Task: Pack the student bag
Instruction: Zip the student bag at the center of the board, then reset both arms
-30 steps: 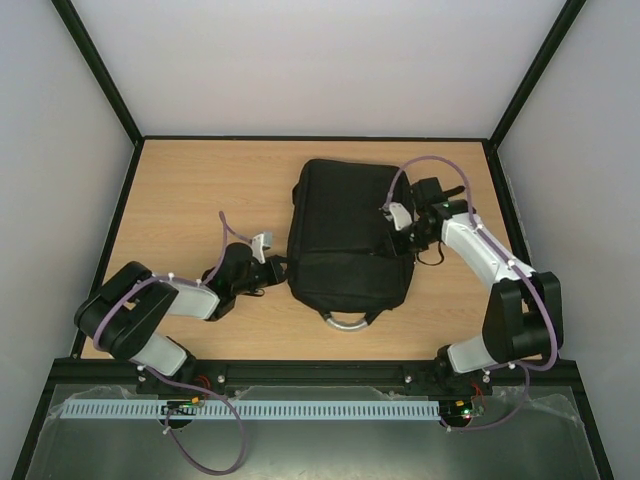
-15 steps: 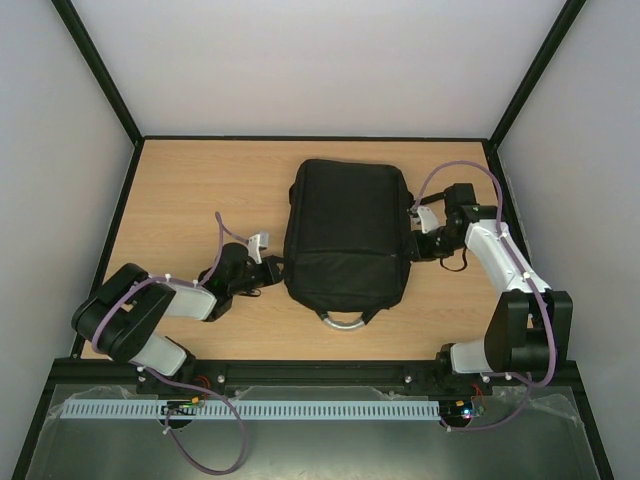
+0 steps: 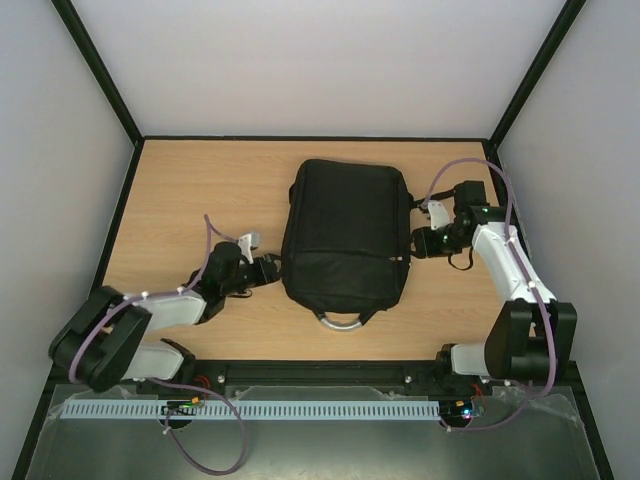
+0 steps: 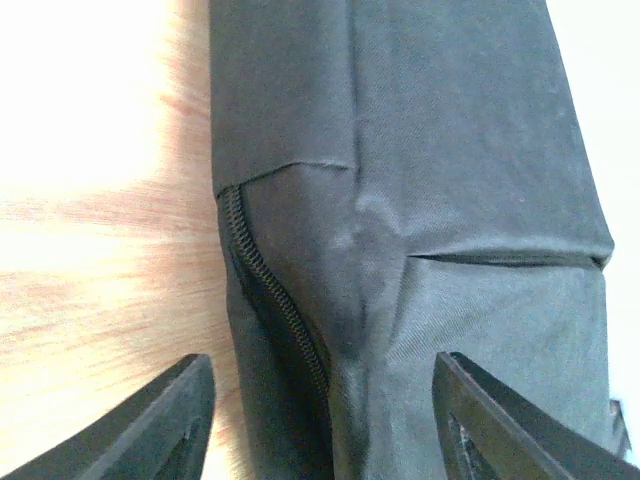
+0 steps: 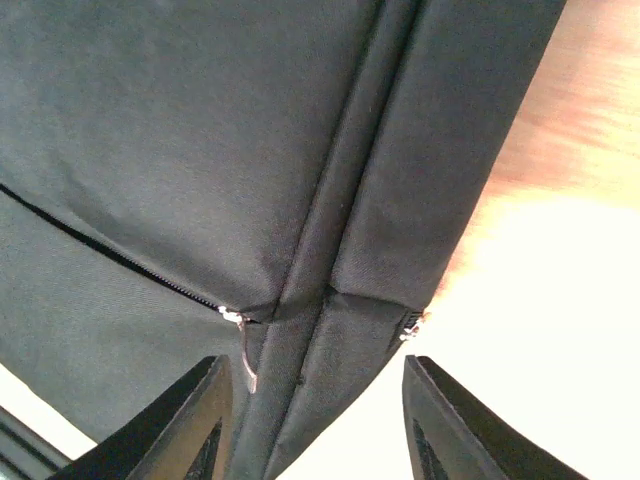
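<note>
The student bag, a large black backpack with a grey loop handle at its near end, lies flat in the middle of the table. My left gripper is at the bag's left edge, open, its fingers straddling the side seam and zip without pinching it. My right gripper is at the bag's right edge, also open, with the bag's side fold and a small zip pull between its spread fingers. The bag's zips look shut.
The wooden table is walled by black frame rails and white panels on three sides. Both arm bases sit at the near edge on a metal rail. Purple cables loop above each arm.
Both grippers have opened and let go, the left of the bag's side and the right of the pocket's zip pull. The bag has settled flat, shifted slightly left. The left arm has moved slightly left and the right arm has moved outward to the right.
</note>
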`<state>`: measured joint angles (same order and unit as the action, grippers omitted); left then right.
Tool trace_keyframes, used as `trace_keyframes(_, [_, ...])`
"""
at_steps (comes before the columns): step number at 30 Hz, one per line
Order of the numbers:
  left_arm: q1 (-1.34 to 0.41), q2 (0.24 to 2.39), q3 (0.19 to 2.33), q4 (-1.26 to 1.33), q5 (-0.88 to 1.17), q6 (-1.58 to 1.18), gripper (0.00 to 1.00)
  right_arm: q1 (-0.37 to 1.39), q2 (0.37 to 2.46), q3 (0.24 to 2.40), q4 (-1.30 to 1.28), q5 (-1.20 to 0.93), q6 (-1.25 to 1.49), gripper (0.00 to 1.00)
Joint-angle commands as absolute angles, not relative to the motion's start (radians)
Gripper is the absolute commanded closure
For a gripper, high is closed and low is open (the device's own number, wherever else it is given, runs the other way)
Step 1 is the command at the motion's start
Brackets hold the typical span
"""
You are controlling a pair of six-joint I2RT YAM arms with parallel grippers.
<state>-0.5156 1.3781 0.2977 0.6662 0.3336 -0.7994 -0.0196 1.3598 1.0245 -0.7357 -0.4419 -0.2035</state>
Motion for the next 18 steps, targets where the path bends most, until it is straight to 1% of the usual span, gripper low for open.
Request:
trace_keyframes(1, [-0.508, 1.215, 0.370, 0.390, 0.253, -0.713, 0.35, -0.033, 1.259, 1.071, -0.715, -0.396, -0.183, 0.50])
trace_keyframes(5, [-0.503, 1.100, 0.488, 0.145, 0.187, -0.627, 0.25, -0.038, 1.205, 1.071, -0.651, -0.415, -0.144, 0.42])
trace_keyframes(7, [-0.498, 1.073, 0.564, 0.026, 0.156, -0.567, 0.21, -0.039, 1.181, 1.076, -0.618, -0.433, -0.120, 0.34])
trace_keyframes(9, [-0.494, 1.059, 0.633, -0.075, 0.119, -0.539, 0.18, -0.040, 1.146, 1.075, -0.551, -0.399, -0.056, 0.21])
trace_keyframes(10, [-0.488, 1.053, 0.661, -0.131, 0.107, -0.538, 0.16, -0.040, 1.114, 1.070, -0.509, -0.365, -0.014, 0.05])
trace_keyframes(11, [-0.482, 1.053, 0.697, -0.172, 0.104, -0.532, 0.14, -0.039, 1.098, 1.066, -0.465, -0.333, 0.015, 0.00])
trace_keyframes(13, [-0.474, 1.062, 0.777, -0.258, 0.103, -0.506, 0.11, -0.040, 1.049, 1.064, -0.406, -0.297, 0.046, 0.01])
trace_keyframes(15, [-0.470, 1.076, 0.869, -0.338, 0.089, -0.461, 0.02, -0.040, 1.015, 1.056, -0.349, -0.278, 0.068, 0.01])
trace_keyframes(18, [-0.469, 1.099, 0.990, -0.439, 0.034, -0.371, 0.01, -0.039, 0.986, 1.042, -0.274, -0.264, 0.121, 0.01])
